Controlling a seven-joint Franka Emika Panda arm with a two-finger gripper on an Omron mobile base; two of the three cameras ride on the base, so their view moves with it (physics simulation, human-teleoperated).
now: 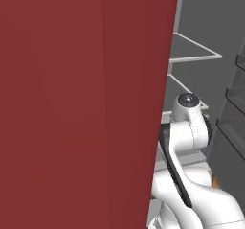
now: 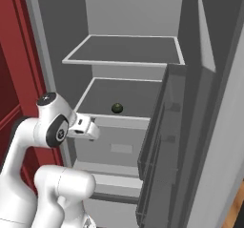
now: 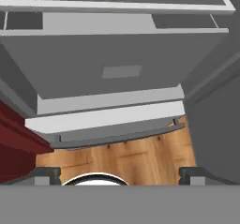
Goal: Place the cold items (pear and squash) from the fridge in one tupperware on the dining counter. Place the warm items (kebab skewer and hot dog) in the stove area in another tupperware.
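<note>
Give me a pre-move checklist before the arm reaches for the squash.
1. Fridge door open: ok.
2. Squash in sight on the middle shelf: ok.
3. Pincer open and empty: ok.
4. Pincer level with the squash: not ok; the hand view faces the drawer below, with the squash at its top edge.
5. Pear located: cannot tell.
6. Path to the shelf free: ok, as far as the right base view shows.

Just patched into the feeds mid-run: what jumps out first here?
The fridge stands open straight ahead, and a lone dark squash sits at the front of its lower shelf, above the labelled drawer. The open gripper points at that drawer from below the shelf, holding nothing. A dark red panel blocks most of the left base view.
</note>
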